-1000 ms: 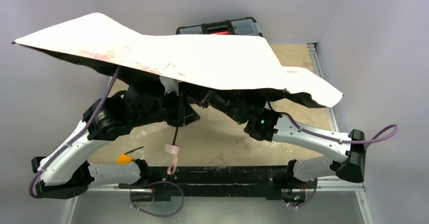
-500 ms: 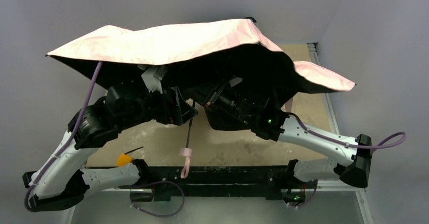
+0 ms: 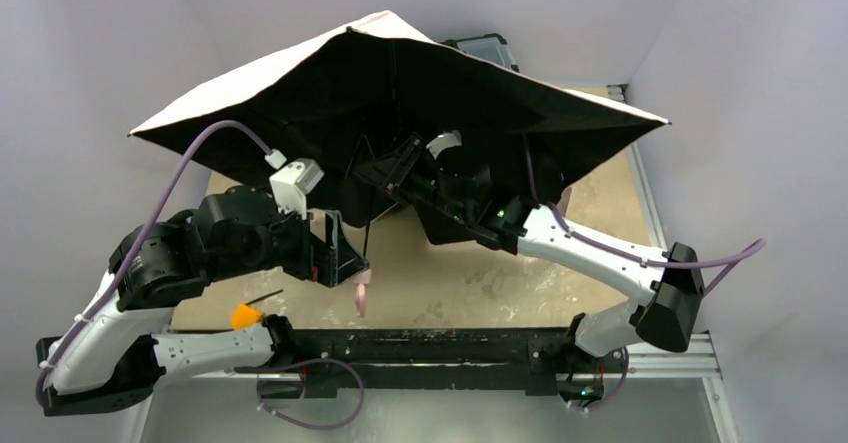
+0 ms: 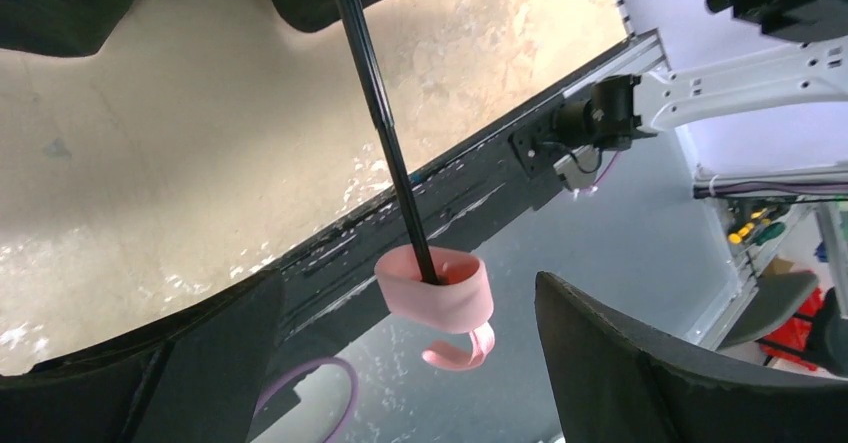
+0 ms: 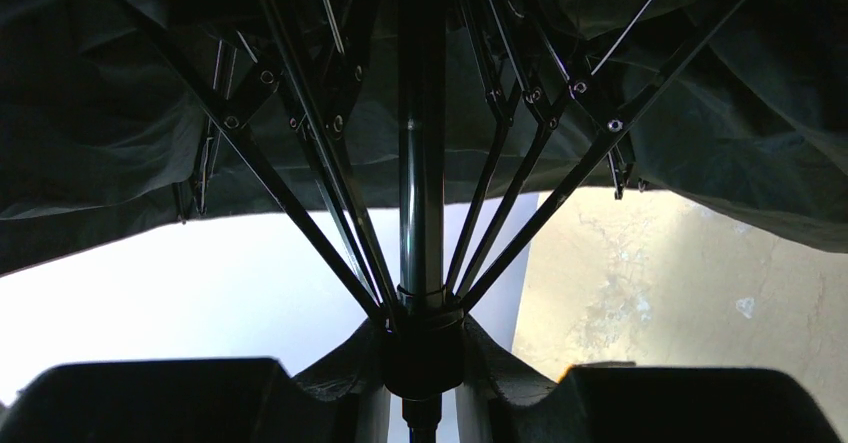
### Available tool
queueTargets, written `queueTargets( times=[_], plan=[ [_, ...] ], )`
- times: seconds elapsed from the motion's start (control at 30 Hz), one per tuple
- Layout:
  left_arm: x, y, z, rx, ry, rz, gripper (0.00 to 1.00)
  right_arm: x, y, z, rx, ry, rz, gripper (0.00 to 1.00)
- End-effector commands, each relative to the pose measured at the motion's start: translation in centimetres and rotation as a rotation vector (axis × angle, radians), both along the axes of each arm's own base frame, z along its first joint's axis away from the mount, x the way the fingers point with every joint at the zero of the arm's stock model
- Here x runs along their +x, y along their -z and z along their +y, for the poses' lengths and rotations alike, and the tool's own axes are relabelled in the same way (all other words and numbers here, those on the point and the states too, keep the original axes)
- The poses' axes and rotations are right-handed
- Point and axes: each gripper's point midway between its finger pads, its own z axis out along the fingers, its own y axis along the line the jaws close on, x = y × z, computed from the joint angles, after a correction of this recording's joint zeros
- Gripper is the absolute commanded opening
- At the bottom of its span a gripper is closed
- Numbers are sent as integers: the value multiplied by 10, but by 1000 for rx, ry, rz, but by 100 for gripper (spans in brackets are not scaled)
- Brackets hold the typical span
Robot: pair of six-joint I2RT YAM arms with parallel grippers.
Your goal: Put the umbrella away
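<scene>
The umbrella (image 3: 420, 93) is spread open and tipped up, its black underside toward the camera and pale pink fabric showing along the top edge. My right gripper (image 3: 402, 171) is under the canopy, shut on the runner (image 5: 423, 335) where the black ribs (image 5: 300, 163) meet the shaft. The thin shaft (image 4: 375, 103) runs down to a pink handle end (image 4: 435, 288) with a pink strap (image 3: 361, 298) hanging from it. My left gripper (image 3: 343, 255) is open; the handle end hangs between its fingers (image 4: 620, 363), touching neither.
A dark case (image 3: 488, 47) stands at the back, partly hidden by the canopy. A small orange thing (image 3: 245, 315) lies near the left arm's base. The beige table (image 3: 470, 278) ends at a black rail (image 3: 430, 348). Pale walls close in left, back and right.
My left gripper has let go of the shaft, opened wide and drawn back toward the near left. The canopy has swung up from lying flat, showing its black underside.
</scene>
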Motion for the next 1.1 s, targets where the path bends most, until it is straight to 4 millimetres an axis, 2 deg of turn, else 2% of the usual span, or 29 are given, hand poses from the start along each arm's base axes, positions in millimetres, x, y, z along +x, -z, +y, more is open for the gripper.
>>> queueTargets(
  times=[0.0, 0.1, 0.2, 0.43, 0.67, 0.9, 0.97, 1.07],
  plan=[
    [-1, 5, 16, 112, -18, -15, 94, 8, -62, -6, 102, 52, -88, 0],
    [0, 11, 15, 169, -21, -14, 92, 14, -61, -4, 82, 70, -82, 0],
    [1, 15, 10, 198, -20, -12, 85, 17, -59, -1, 69, 79, -75, 0],
    [4, 23, 5, 231, -33, -12, 84, 22, -45, 7, 42, 75, -54, 0],
    [2, 47, 2, 327, -30, 36, 66, 26, -46, 11, 33, 82, -61, 0],
    [0, 62, 8, 388, -62, 57, 66, 28, -49, 14, 33, 78, -65, 0],
    [1, 64, 8, 396, -73, 53, 59, 27, -48, 15, 33, 69, -63, 0],
    [4, 66, 8, 401, -92, 44, 34, 25, -46, 16, 32, 59, -58, 0]
  ],
)
